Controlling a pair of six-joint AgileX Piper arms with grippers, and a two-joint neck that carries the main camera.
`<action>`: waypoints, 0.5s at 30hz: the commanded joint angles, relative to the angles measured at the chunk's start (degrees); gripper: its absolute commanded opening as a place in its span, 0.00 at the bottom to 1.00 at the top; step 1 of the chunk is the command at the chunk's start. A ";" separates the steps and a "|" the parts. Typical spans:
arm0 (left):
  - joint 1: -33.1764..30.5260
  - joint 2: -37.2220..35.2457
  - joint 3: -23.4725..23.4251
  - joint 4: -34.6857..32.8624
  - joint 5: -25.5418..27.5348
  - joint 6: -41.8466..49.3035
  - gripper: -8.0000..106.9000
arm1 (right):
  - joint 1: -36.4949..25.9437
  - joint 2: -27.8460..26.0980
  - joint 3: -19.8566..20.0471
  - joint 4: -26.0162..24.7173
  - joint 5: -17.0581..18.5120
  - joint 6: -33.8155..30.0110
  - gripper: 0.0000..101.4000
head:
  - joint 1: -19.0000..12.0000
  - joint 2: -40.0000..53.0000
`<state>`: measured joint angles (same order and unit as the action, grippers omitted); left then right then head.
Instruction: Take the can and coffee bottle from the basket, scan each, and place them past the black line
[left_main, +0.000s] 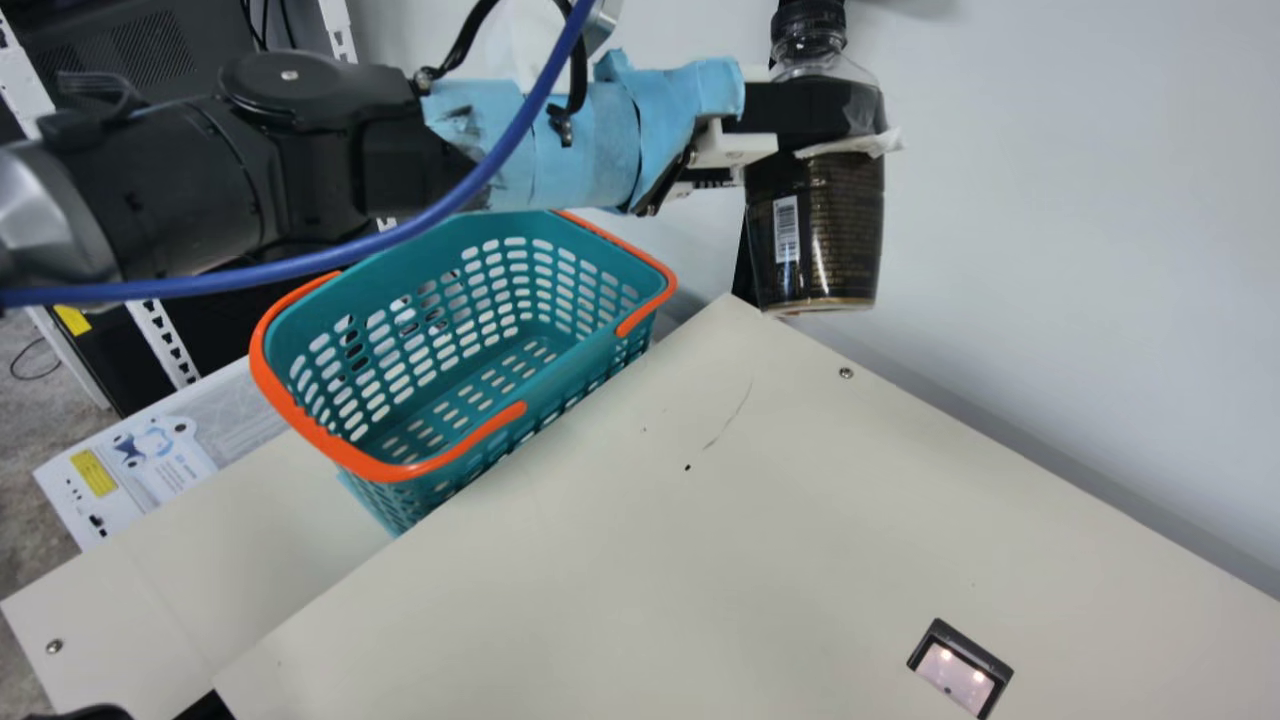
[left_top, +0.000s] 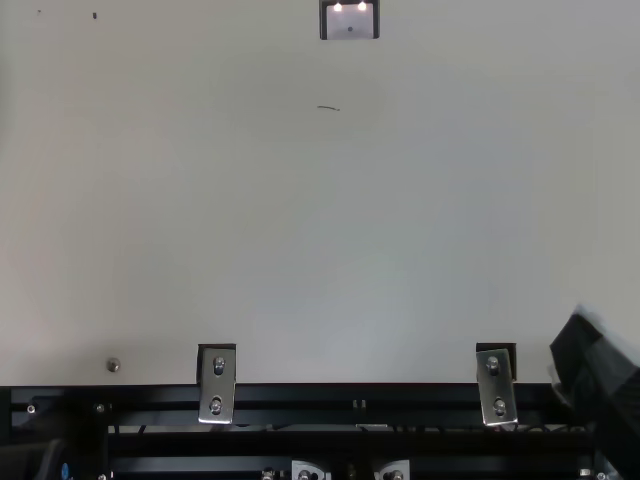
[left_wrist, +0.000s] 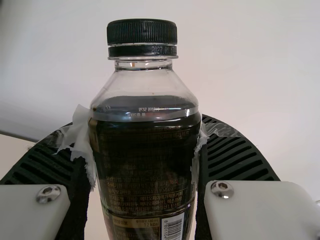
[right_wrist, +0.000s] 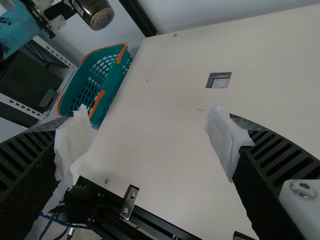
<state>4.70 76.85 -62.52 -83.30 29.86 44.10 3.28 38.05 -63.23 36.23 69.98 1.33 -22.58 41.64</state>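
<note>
High above the table's far corner in the main view, my left gripper (left_main: 812, 118) is shut on the dark coffee bottle (left_main: 828, 225), which hangs upright with its barcode visible. In the left wrist view the bottle (left_wrist: 145, 150) stands between the ribbed fingers of my left gripper (left_wrist: 145, 165), black cap up. Part of my right gripper (left_top: 598, 372) is at the top view's lower right corner; in the right wrist view, my right gripper (right_wrist: 150, 145) is open with nothing between its tissue-wrapped fingers. The teal basket (left_main: 480, 420) shows its slotted floor.
A scanner window (left_main: 957, 672) is set into the cream table (left_main: 640, 560), glowing. The basket's orange handles lie along its rim, beside the table edge. Metal brackets (left_top: 217, 385) line the rail at the top view's bottom. A wall rises behind the table.
</note>
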 joint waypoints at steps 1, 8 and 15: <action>-0.17 -0.34 -0.35 0.87 0.18 -1.71 0.16 | 0.00 0.00 0.00 0.00 0.00 0.00 1.00 | -1.39 0.91; -5.39 -5.27 4.37 -4.73 -3.28 -4.85 0.16 | 0.00 0.00 0.00 0.07 0.00 0.00 1.00 | -1.39 0.91; -15.52 -9.98 9.82 -14.89 -10.54 -5.55 0.16 | 0.00 0.00 0.00 0.02 0.00 0.00 1.00 | -1.39 0.91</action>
<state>-7.41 67.52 -53.62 -94.80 21.26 38.42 3.28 38.05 -63.23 36.26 69.98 1.33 -22.87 41.64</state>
